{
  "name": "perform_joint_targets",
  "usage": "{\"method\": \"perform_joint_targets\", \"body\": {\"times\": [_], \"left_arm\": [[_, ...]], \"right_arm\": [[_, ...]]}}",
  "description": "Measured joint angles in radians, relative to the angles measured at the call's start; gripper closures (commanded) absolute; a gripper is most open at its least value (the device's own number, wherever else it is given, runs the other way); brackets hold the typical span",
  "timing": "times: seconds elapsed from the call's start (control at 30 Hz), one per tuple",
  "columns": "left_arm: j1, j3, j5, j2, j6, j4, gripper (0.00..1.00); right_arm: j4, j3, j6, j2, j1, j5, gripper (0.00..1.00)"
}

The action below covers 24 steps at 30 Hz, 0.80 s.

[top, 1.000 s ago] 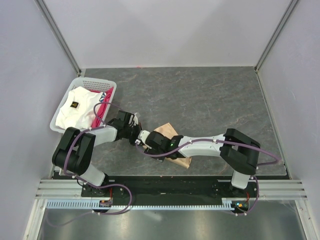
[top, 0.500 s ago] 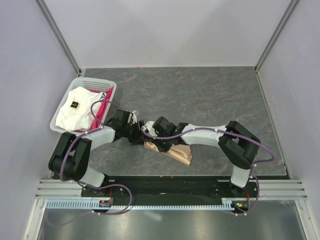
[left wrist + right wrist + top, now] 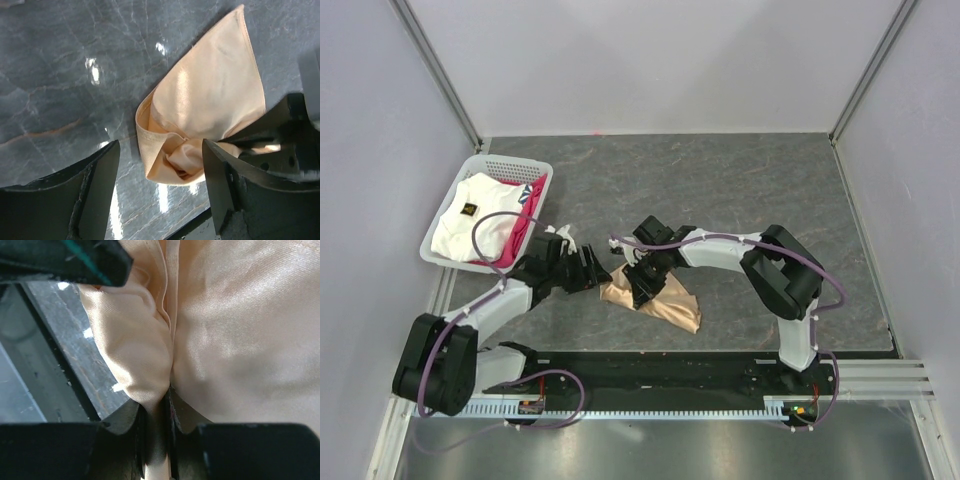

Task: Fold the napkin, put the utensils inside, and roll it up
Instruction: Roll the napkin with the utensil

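The peach-tan napkin [image 3: 665, 303] lies bunched and partly rolled on the dark table, near the front middle. My right gripper [image 3: 642, 288] comes at it from behind and is shut on a fold of the napkin [image 3: 240, 330]. In the right wrist view the cloth is pinched tight between the fingertips [image 3: 181, 416] of the right gripper [image 3: 158, 430]. My left gripper [image 3: 598, 272] stands open just left of the roll. The napkin's rolled end [image 3: 180, 160] lies a little ahead of its spread fingers [image 3: 95, 190] and touches neither. The utensils are hidden or out of view.
A white basket [image 3: 510, 163] stands at the left edge, holding a white cloth [image 3: 470, 215] and a pink-red cloth [image 3: 525, 218]. Grey walls close in the table at the left, back and right. The arm bases line the near edge.
My left gripper has opened, let go of the napkin and drawn back to the left. My right gripper has shut on a fold of the napkin and stayed about where it was.
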Motion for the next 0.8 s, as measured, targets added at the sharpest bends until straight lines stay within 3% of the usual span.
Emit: {"method": "perform_joint_targets", "body": {"times": [0.2,0.47,0.67,0.77,0.8], "left_arm": [[0.000,-0.092,0.026,-0.104,-0.002,0.111,0.24],[-0.001,-0.131,0.100,-0.081,-0.002,0.258,0.25],[-0.008,-0.131,0.140,0.018,-0.001,0.325,0.31],[-0.014,-0.131,0.154,0.054,-0.001,0.347,0.38],[-0.016,-0.131,0.156,0.065,-0.001,0.356,0.45]], "right_arm": [[-0.057,0.060,0.004,0.076,-0.047,-0.147,0.85],[-0.120,0.123,0.009,0.164,-0.099,-0.290,0.83],[-0.169,0.166,0.002,0.209,-0.110,-0.337,0.83],[-0.193,0.185,-0.005,0.228,-0.113,-0.356,0.83],[-0.200,0.191,-0.008,0.235,-0.115,-0.362,0.83]]}}
